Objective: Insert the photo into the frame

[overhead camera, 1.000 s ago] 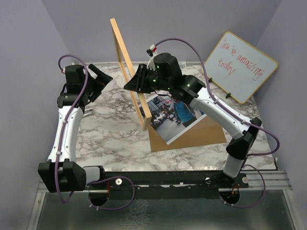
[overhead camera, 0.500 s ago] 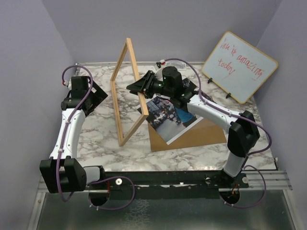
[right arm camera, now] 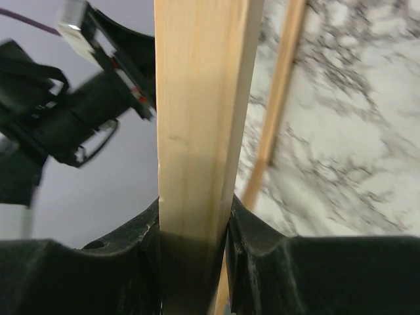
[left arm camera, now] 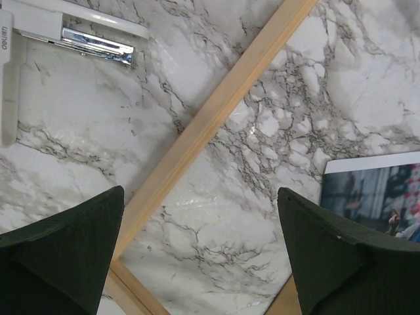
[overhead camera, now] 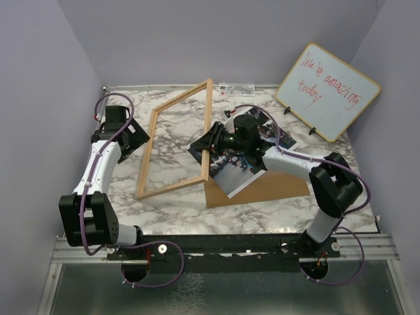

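While a second earlier the frame [overhead camera: 146,153] had stood almost on edge, high over the middle of the bench [overhead camera: 170,210], it had since swung over and now sloped down toward the bench's left edge. Its right long rail was raised and its left long rail was low. The right arm had dropped with it and now reached low across the photo [overhead camera: 230,173]. The left arm had also come down, to the left of the frame.

The right end effector [overhead camera: 211,141] was clamped on the raised rail about halfway along, and the right wrist view showed wood pinched between both fingers [right arm camera: 141,246]. The left end effector [overhead camera: 129,133] stood wide apart and held nothing, with the marble and one rail showing between its fingers [left arm camera: 65,243].

Whether the low rail touched the bench could not be told, nor whether a pane filled the opening, since the marble showed plainly through it. The right arm hid the photo's middle. A small white object with a shiny metal part [left arm camera: 98,42] on the left side was hard to identify.

The frame's long axis ran roughly from the near edge to the far edge. The photo lay flat on a brown backing board [overhead camera: 279,184] right of centre, with its long axis running diagonally from near-left to far-right. A whiteboard [overhead camera: 330,90] leaned at the far right corner.
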Controlling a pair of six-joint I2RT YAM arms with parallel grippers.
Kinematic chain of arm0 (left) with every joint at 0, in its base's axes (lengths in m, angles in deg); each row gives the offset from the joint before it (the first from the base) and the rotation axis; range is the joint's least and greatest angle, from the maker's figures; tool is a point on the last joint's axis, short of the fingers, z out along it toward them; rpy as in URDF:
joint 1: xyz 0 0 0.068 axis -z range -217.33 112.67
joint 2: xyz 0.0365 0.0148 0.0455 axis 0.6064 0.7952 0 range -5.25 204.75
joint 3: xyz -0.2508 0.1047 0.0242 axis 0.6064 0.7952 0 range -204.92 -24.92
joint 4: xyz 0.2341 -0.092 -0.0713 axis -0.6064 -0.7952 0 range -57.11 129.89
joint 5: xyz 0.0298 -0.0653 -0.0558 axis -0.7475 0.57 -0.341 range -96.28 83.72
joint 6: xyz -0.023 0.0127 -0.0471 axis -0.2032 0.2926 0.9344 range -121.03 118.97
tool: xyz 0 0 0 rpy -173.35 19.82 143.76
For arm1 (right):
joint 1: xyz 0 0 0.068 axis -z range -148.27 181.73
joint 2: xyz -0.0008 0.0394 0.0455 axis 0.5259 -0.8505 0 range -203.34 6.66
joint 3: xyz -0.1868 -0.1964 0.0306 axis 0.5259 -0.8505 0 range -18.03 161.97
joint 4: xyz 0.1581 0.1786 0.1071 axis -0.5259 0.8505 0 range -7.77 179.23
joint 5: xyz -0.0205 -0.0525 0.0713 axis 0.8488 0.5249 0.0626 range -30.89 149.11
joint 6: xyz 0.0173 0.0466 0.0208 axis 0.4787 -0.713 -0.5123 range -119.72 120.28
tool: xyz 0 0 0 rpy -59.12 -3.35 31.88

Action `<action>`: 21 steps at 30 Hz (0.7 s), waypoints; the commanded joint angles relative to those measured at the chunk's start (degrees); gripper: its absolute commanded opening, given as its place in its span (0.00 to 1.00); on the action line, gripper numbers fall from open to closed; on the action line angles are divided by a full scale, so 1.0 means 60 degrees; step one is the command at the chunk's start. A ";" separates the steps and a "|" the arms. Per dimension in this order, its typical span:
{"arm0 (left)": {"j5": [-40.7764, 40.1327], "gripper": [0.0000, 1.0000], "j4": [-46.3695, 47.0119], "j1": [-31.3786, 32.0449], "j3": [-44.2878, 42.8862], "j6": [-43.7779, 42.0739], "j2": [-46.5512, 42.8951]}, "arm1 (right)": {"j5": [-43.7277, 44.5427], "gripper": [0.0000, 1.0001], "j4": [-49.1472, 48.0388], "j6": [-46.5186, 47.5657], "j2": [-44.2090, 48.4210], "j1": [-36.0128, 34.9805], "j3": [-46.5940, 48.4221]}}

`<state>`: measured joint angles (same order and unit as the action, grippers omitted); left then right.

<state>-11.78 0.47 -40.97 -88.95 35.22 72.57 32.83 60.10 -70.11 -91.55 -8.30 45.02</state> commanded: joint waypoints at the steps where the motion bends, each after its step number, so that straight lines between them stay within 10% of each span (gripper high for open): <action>1: 0.0131 0.99 0.0136 -0.0053 0.0292 -0.0467 0.0651 | -0.1232 0.34 0.0289 0.1203 -0.0539 0.0159 -0.0365; 21: -0.0605 0.99 0.0490 -0.0056 0.0967 -0.1074 0.1677 | 0.0487 0.75 0.4923 0.3680 -0.0964 0.0630 0.0599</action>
<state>-13.22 2.59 -40.97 -83.99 30.15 81.71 32.31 82.41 -53.23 -95.13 -4.61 43.36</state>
